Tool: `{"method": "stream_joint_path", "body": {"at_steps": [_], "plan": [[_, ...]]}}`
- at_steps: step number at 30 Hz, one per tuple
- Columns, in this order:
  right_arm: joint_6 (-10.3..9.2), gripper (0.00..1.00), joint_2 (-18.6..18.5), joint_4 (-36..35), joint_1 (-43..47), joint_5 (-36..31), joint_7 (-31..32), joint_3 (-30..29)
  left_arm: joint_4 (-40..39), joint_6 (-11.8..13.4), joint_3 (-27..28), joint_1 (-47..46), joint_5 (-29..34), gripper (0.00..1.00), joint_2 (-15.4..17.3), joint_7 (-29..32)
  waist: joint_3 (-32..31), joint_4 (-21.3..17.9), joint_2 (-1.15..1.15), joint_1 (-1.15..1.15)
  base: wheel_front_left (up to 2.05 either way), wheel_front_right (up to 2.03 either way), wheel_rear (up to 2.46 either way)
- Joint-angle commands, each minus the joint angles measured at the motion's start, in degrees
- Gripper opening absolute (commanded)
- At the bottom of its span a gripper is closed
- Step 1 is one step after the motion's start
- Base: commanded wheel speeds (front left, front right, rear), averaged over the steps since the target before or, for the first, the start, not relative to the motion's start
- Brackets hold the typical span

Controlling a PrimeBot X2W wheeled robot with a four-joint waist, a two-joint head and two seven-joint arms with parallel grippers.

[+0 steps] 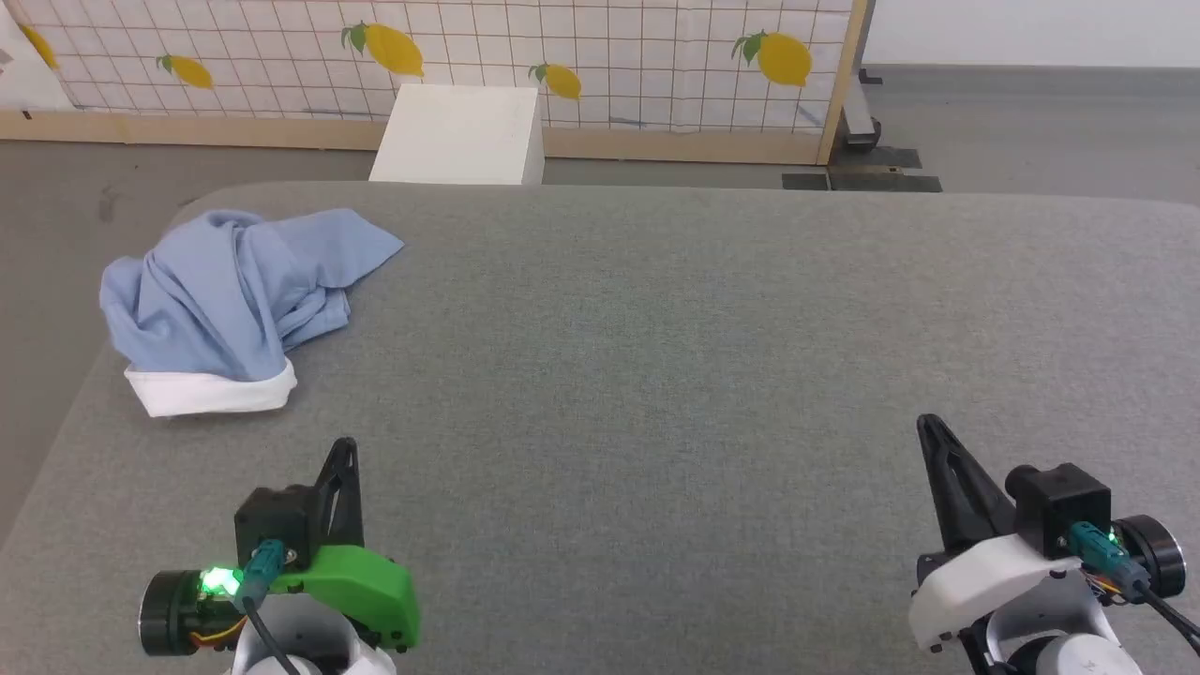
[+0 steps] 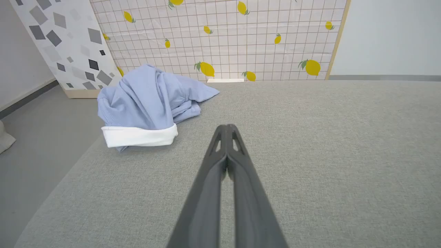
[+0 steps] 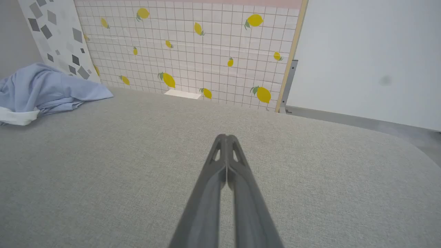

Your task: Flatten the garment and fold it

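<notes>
At 8 o'clock of the head view, left gripper [image 1: 345,446] on a green wrist housing [image 1: 361,581], green light lit, fingers [image 2: 206,193] pressed together, pointing toward 12. At 4 o'clock, right gripper [image 1: 928,424] on a white wrist housing [image 1: 984,572], likewise closed, tilted toward 11. In both wrist views, dark pairs rising from 6 o'clock, tips touching.
</notes>
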Motion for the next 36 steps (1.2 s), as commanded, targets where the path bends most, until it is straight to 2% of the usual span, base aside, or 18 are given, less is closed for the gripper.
{"method": "stream_joint_path", "body": {"at_steps": [1,36], "plan": [[-0.09,0.00,0.2,-0.3,-0.9,-0.4,0.2,0.1,-0.1,-0.1,0.1,-0.6,0.7,0.00,-0.2,0.1,0.0,0.0,0.00,0.00,0.00,0.00,0.00],[-0.09,0.00,0.2,-0.3,-0.9,-0.4,0.2,0.1,-0.1,-0.1,0.1,-0.6,0.7,0.00,-0.2,0.1,0.0,0.0,0.00,0.00,0.00,0.00,0.00]]}}
